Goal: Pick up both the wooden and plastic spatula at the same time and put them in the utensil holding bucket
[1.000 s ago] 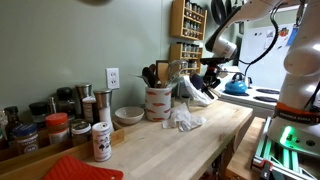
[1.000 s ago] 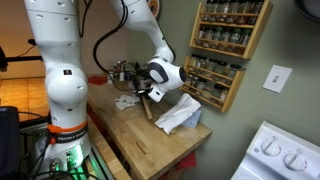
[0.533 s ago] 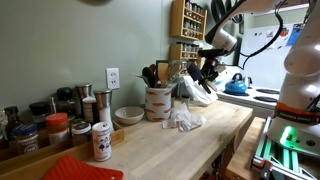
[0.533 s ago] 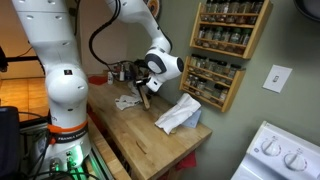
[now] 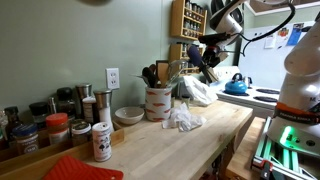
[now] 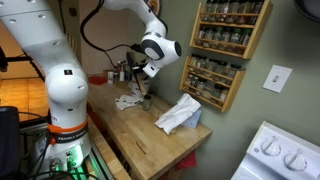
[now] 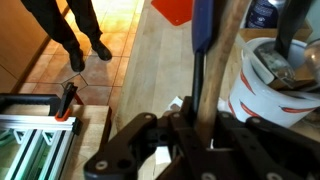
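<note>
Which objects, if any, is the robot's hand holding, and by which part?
The hand is shut on the plastic spatula and the wooden spatula together, gripping both by their handles, with the heads pointing away from it.

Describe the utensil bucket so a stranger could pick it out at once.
Above the long wooden counter, find the white outlet on the green wall in an exterior view. Below and just right of it in that picture stands the bucket, a cream-white crock with dark utensil handles sticking up. Unlike the shallow white bowl beside it, it is tall and bears a reddish-brown pattern.
</note>
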You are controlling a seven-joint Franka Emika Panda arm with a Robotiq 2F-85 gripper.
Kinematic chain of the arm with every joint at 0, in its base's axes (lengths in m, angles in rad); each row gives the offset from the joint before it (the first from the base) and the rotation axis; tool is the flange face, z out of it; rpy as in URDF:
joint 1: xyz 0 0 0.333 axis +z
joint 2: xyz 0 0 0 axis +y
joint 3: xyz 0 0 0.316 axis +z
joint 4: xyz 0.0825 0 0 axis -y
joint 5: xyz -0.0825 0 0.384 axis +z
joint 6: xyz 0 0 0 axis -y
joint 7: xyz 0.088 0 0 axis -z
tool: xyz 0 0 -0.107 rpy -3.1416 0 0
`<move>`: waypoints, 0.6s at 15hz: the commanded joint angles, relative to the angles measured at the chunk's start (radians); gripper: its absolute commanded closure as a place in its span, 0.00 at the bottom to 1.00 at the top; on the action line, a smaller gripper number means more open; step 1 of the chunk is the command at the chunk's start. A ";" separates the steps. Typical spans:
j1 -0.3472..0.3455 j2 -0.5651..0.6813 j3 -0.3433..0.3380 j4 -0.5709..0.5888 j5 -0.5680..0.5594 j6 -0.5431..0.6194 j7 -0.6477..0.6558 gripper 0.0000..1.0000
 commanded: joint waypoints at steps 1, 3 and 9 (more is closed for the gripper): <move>-0.001 -0.102 0.071 -0.022 0.033 0.073 0.102 0.96; 0.011 -0.131 0.133 -0.023 0.026 0.160 0.162 0.96; 0.057 -0.179 0.310 -0.023 -0.074 0.514 0.302 0.96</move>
